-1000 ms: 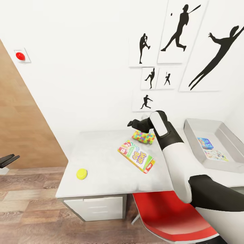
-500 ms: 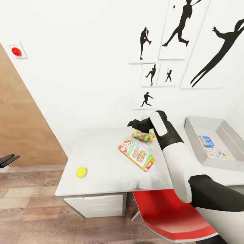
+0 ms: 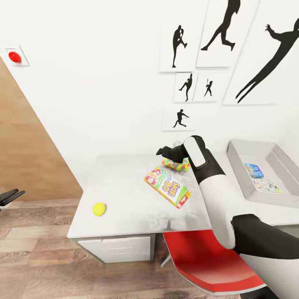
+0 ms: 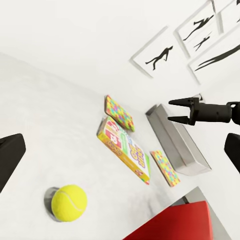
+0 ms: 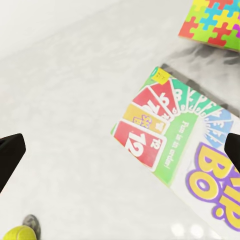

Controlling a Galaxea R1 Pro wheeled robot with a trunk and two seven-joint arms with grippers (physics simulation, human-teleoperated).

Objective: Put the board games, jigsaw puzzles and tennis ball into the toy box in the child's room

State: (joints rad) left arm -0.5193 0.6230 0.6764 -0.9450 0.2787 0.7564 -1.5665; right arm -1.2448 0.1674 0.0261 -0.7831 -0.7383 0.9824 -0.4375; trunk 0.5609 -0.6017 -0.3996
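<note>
Right gripper (image 3: 159, 152) hovers over the far part of the table (image 3: 124, 195), fingers apart and gripping nothing; from the left wrist camera it (image 4: 175, 110) shows as two spread prongs in the air near the toy box (image 4: 176, 140). Left gripper (image 3: 8, 196) sits at the left edge of the head view, off the table over the floor (image 3: 37, 257); dark fingertips show at the sides of its wrist view, well apart, nothing between them. Versus the earlier head frames, the whole scene has slid upward, wall posters (image 3: 216, 33) and red wall button (image 3: 14, 57) shifted together, so that is camera motion; the right arm's pose looks unchanged and the toys keep their places on the table. Counts: one board game (image 3: 167, 187) with card print on the table, lying flat just in front of the right forearm; two small flat items lie inside the toy box (image 3: 265, 170), a blue one (image 3: 253, 170) and a paler one (image 3: 266, 186), too small to identify. Jigsaw puzzles: one (image 3: 176, 164) partly hidden behind the right wrist in the head view, two in the left wrist view (image 4: 119, 112) and (image 4: 165, 167). One tennis ball (image 3: 99, 209) near the table's front-left corner, well apart from the rest. One red chair (image 3: 207, 261) tucked under the table.
</note>
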